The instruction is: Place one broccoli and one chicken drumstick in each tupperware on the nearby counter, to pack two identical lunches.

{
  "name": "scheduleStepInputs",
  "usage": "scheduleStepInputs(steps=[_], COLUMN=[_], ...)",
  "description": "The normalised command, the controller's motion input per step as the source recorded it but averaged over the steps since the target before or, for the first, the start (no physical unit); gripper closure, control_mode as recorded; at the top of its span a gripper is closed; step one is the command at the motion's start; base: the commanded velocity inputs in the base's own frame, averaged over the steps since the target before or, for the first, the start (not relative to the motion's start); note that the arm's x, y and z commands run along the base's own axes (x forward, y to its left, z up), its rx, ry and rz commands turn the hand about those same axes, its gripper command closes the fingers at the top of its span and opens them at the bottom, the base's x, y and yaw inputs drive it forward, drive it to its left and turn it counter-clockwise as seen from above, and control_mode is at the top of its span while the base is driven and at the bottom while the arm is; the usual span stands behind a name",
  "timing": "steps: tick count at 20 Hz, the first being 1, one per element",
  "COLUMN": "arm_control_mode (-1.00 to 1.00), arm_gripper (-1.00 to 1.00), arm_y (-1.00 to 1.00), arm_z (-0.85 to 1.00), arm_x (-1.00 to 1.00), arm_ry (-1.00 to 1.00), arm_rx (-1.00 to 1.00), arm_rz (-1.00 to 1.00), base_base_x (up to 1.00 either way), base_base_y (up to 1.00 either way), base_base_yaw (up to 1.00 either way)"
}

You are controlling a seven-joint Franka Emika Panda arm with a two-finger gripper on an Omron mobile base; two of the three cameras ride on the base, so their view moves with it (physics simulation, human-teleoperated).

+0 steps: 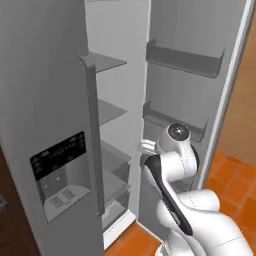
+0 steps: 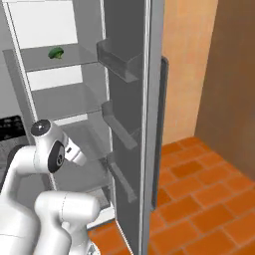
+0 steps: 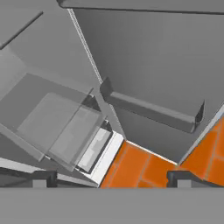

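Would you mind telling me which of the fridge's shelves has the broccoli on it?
The top shelf in the right base view: the broccoli sits near its middle, while the shelves below it look bare.

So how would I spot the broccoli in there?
Look into the open fridge, at the upper glass shelf. The broccoli sits near its middle: a small lumpy bright-green piece, the only colourful thing among grey shelves.

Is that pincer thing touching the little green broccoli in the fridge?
Apart. In the right base view the broccoli sits on a high fridge shelf, well above the arm; the hand view shows the open pincer with nothing between its tips.
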Motion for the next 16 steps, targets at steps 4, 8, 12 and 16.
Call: scheduleStepInputs(steps=[4, 8, 12, 16], arm_control_mode=[1.0, 1.0, 1.0, 1.0], arm_gripper=[-1.0, -1.0, -1.0, -1.0], arm_y=[0.0, 0.0, 0.0, 0.0], arm_z=[0.0, 0.0, 0.0, 0.0], arm_x=[0.0, 0.0, 0.0, 0.0], arm_ry=[0.0, 0.0, 0.0, 0.0], arm_rx=[0.0, 0.0, 0.0, 0.0], arm_rz=[0.0, 0.0, 0.0, 0.0], base_base_x=[0.74, 0.86, 0.98, 0.71], base_base_y=[-0.05, -0.47, -0.4, -0.01], base_base_yaw=[0.67, 0.17, 0.09, 0.2])
